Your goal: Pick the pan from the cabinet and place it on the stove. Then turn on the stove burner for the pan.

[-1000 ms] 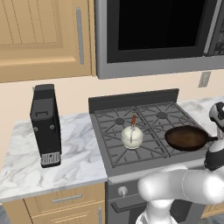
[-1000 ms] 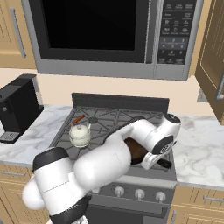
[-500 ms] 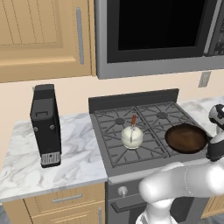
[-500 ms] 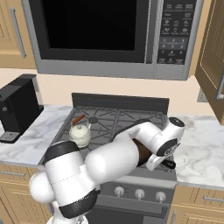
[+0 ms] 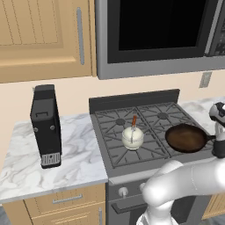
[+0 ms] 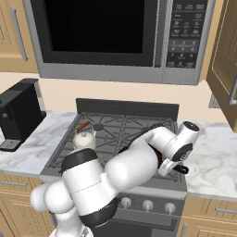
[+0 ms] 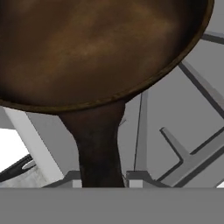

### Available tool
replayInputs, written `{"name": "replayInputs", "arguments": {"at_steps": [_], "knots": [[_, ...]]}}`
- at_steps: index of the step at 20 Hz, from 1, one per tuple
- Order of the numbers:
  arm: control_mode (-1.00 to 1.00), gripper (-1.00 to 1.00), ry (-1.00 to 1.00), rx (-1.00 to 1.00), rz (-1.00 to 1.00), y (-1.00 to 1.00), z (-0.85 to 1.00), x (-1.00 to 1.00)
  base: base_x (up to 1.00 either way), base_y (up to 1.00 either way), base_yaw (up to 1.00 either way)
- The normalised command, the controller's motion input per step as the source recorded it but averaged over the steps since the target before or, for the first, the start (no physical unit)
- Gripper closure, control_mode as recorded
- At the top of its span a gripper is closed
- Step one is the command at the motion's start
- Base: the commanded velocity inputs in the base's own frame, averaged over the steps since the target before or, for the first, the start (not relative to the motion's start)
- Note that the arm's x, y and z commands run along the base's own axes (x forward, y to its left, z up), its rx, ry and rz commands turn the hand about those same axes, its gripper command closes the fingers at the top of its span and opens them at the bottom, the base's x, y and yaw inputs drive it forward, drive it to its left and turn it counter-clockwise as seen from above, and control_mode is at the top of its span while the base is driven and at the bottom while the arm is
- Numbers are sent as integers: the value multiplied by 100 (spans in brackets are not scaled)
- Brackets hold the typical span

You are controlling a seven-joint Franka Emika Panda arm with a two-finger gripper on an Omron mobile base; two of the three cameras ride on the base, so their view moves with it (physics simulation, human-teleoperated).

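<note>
The pan [image 5: 186, 137], a dark brown skillet, sits flat on the front right grate of the stove [image 5: 115, 139]. Its thin handle points right, toward the counter. My gripper [image 5: 218, 150] hangs over the handle's end at the stove's right edge. In the hand view the pan [image 7: 100, 43] is close above my gripper [image 7: 105, 179], and the handle runs down between the two fingertips [image 7: 75, 178], which sit against its sides. From the right base, my gripper [image 6: 178, 167] is at the stove's [image 6: 115, 134] front right corner. The cabinet [image 6: 227, 60] door stands open at upper right.
A white kettle with a red-brown handle [image 5: 132, 137] stands on the stove's left side, left of the pan. A black coffee machine [image 5: 46, 127] is on the left counter. The microwave [image 5: 158, 35] hangs above the stove. Round knobs [image 6: 147, 203] line the steel front.
The hand has drifted slightly right along the stove's edge. The pan rests in the same spot on the front right grate.
</note>
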Motion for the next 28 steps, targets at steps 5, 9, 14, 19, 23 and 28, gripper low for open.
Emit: {"name": "replayInputs", "arguments": {"at_steps": [5,9,14,19,23,28], "knots": [[-100,100,3,0,-1,1,-13,31,0,0,0],[-100,100,2,0,-1,2,-6,14,0,0,0],[-100,-100,4,0,0,7,-16,12,0,0,0],[-100,-100,1,0,0,5,-18,0,0,0,0],[-100,-100,0,0,0,7,-10,-2,0,0,0],[-100,-100,-2,0,0,3,0,-36,0,0,0]]}}
